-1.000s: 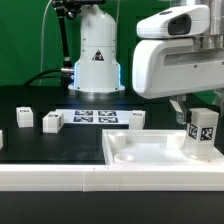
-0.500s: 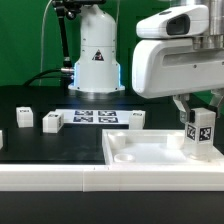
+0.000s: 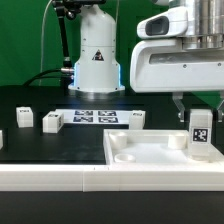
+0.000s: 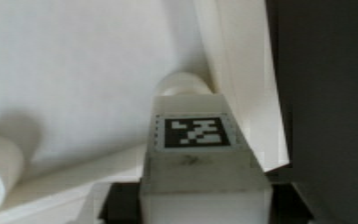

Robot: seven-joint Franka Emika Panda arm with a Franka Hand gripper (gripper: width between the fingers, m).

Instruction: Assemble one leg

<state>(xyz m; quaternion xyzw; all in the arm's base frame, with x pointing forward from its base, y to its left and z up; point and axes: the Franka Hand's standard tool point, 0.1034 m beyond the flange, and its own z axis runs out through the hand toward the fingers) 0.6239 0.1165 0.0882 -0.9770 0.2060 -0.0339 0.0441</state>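
Observation:
The leg (image 3: 201, 136), a white square post with a black-and-white tag, stands upright on the right part of the large white panel (image 3: 150, 158). My gripper (image 3: 200, 114) comes down on it from above and grips its top. In the wrist view the leg (image 4: 195, 140) fills the gap between the two dark pads of the gripper (image 4: 194, 205), with no space on either side. Its foot sits at a rounded corner socket (image 4: 185, 85) by the panel's edge.
Four more white legs (image 3: 24, 119) (image 3: 52, 121) (image 3: 137, 119) lie on the black table behind the panel, on either side of the marker board (image 3: 95, 117). The arm's base (image 3: 97, 60) stands behind. Another round socket (image 3: 126, 155) shows on the panel.
The gripper's body has turned over the leg. The leg has turned with it and now shows one tagged side squarely to the exterior view.

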